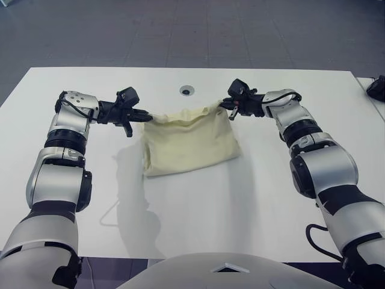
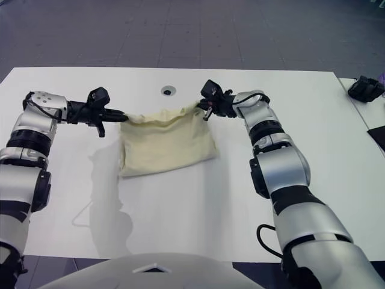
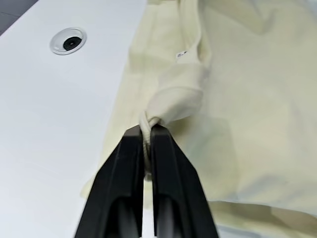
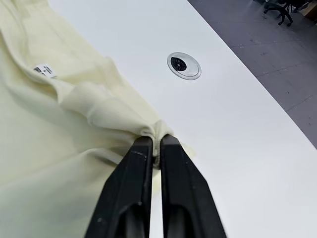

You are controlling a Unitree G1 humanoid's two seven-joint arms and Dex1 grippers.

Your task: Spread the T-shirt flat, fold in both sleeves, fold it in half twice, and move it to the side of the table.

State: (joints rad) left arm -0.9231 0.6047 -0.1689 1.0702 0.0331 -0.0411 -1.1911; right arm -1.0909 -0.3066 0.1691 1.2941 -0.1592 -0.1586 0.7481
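A pale yellow T-shirt (image 1: 189, 141) lies folded into a rough rectangle on the white table (image 1: 240, 198), its far edge lifted and stretched between both grippers. My left gripper (image 1: 146, 115) is shut on the shirt's far left corner; the left wrist view shows bunched cloth (image 3: 171, 96) pinched between the black fingers (image 3: 124, 168). My right gripper (image 1: 224, 106) is shut on the far right corner, with fabric (image 4: 99, 106) squeezed between its fingers (image 4: 173, 173). The near edge of the shirt rests on the table.
A round cable grommet (image 1: 187, 90) sits in the table just beyond the shirt. A dark object (image 2: 364, 88) lies on a neighbouring surface at the far right. Bare tabletop spreads to the left, right and front of the shirt.
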